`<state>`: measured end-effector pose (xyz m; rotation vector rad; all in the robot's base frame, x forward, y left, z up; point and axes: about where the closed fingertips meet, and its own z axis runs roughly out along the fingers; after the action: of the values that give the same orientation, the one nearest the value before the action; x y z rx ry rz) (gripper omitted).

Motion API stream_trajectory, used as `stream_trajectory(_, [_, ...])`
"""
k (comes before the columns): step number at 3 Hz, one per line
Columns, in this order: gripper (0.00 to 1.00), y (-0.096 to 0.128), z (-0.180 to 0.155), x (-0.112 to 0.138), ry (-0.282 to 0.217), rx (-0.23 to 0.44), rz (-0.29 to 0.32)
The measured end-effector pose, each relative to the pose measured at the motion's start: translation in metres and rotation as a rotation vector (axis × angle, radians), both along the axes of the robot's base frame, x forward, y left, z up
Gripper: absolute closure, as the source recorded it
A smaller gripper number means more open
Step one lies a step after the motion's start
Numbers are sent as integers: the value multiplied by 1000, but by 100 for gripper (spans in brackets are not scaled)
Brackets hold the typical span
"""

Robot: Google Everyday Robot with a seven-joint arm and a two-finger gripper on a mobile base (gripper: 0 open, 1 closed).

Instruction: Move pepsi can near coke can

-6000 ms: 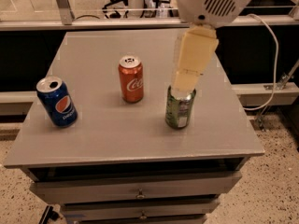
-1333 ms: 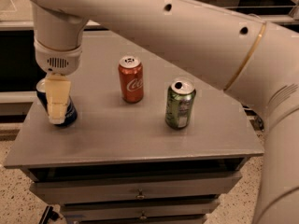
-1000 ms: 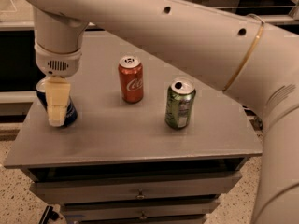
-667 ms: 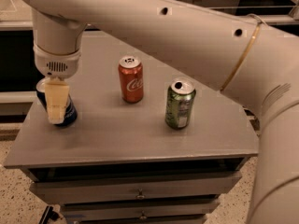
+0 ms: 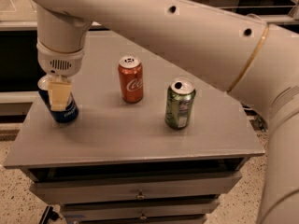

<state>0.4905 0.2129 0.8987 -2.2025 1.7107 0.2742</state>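
The pepsi can (image 5: 63,112), dark blue with a silver top, stands near the table's left edge. My gripper (image 5: 60,94) comes down from the white arm right over it and hides most of its upper front. The coke can (image 5: 130,79), red-orange with white script, stands upright near the middle of the table, well to the right of the pepsi can.
A green can (image 5: 180,103) stands upright to the right of the coke can. The grey table (image 5: 131,139) has drawers below its front edge. My large white arm (image 5: 196,36) spans the top and right of the view.
Six seconds ago the gripper was over the green can; it is now at the pepsi can on the left. Over the last second it has barely moved, and the pepsi can has shifted slightly back and to the right; the other cans stand where they were.
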Motion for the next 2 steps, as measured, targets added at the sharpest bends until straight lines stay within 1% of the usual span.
stream_trajectory(1, [87,-15,20,-2,-22,35,-19])
stream_trajectory(2, [100,-40,52,-2,-62,75,-50])
